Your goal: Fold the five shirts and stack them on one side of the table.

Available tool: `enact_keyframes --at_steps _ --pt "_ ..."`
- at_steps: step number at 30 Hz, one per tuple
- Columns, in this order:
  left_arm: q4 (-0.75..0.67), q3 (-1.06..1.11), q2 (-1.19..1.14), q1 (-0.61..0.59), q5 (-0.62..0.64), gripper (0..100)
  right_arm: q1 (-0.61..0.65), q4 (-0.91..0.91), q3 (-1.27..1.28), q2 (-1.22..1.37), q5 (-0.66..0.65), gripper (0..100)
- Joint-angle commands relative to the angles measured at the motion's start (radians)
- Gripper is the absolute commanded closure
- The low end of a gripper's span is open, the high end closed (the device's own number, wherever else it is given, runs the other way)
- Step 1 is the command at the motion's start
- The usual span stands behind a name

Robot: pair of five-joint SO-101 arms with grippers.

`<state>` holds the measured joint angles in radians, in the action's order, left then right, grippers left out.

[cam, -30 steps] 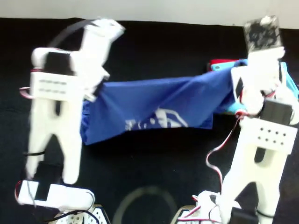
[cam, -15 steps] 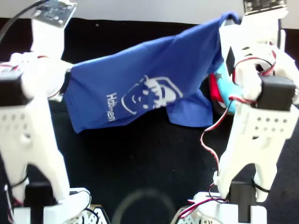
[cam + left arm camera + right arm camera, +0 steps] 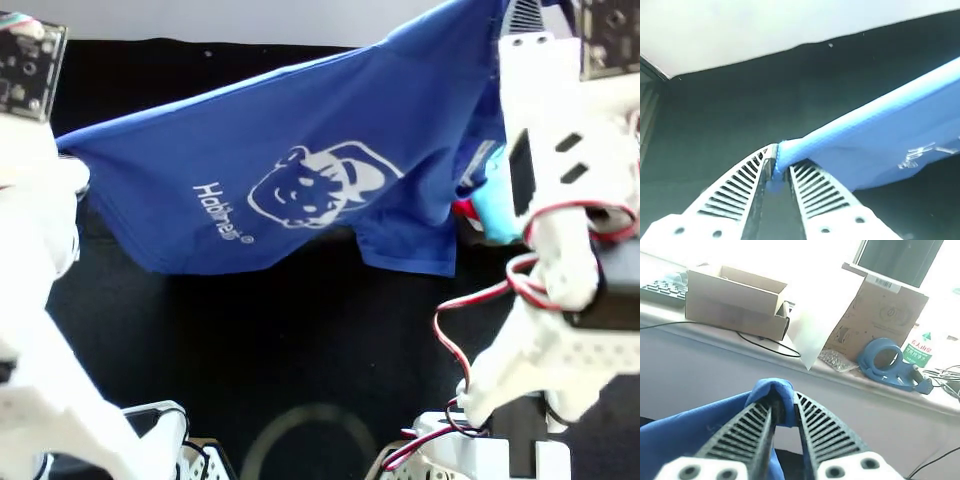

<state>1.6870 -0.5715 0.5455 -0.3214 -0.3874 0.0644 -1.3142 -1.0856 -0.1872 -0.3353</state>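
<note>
My left arm [image 3: 30, 300] and right arm [image 3: 560, 200] are chunky white shells with black servo blocks [image 3: 605, 308], red-and-white wires [image 3: 450, 335] and slotted fingers [image 3: 740, 185], white on the left gripper [image 3: 777, 167], dark grey on the right gripper [image 3: 784, 404].

The left arm [image 3: 35, 330] stands tall at the table's left edge, the left claw [image 3: 777, 160] pinched tight on a corner of the blue shirt [image 3: 300, 130]. The right arm [image 3: 560, 230] rises high on the right, the right claw [image 3: 783, 399] clamped on another corner.
</note>
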Motion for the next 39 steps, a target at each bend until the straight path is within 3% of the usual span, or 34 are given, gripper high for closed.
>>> enact_keyframes --at_steps 1,11,25,39 --pt "-0.037 -0.025 0.048 -0.015 0.003 99 0.008 -0.036 -0.107 -0.002 0.011 99.2" --pt "-0.161 -0.025 0.159 -0.016 0.003 99 0.008 -0.097 -0.282 -0.002 0.011 99.2" --pt "-0.152 -0.018 0.255 -0.018 0.000 99 0.007 -0.255 -0.567 -0.004 0.011 99.2" --pt "-0.132 0.024 0.303 -0.018 0.003 99 0.007 -0.257 -0.573 -0.242 0.011 99.2"
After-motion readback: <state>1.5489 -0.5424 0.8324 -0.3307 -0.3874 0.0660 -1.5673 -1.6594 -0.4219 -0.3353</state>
